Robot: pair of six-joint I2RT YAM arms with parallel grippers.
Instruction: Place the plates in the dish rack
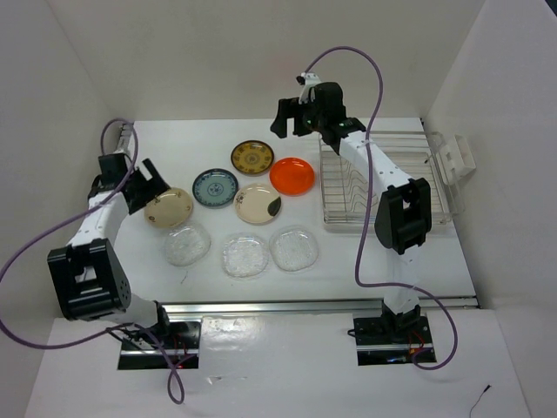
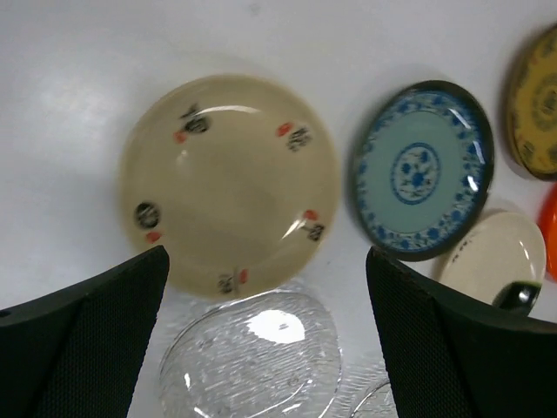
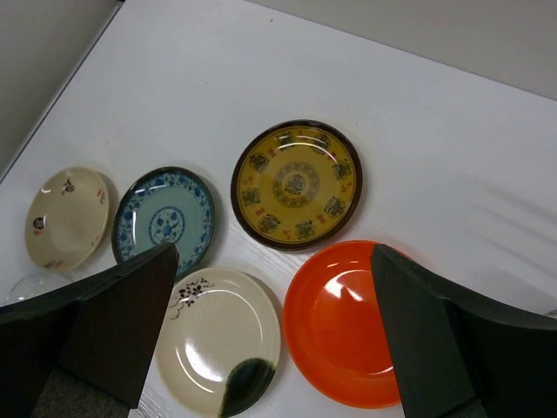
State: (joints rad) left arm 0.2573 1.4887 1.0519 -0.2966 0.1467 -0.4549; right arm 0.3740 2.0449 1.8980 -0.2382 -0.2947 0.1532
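Eight plates lie flat on the white table: orange, brown with gold pattern, teal patterned, tan, cream with a dark patch, and three clear glass ones. The silver wire dish rack stands empty at the right. My left gripper is open above the tan plate and a glass plate. My right gripper is open, held high over the orange plate and the cream plate.
White walls close in the table on the left, back and right. A white bracket sits on the right wall behind the rack. The arm bases and a metal rail run along the near edge.
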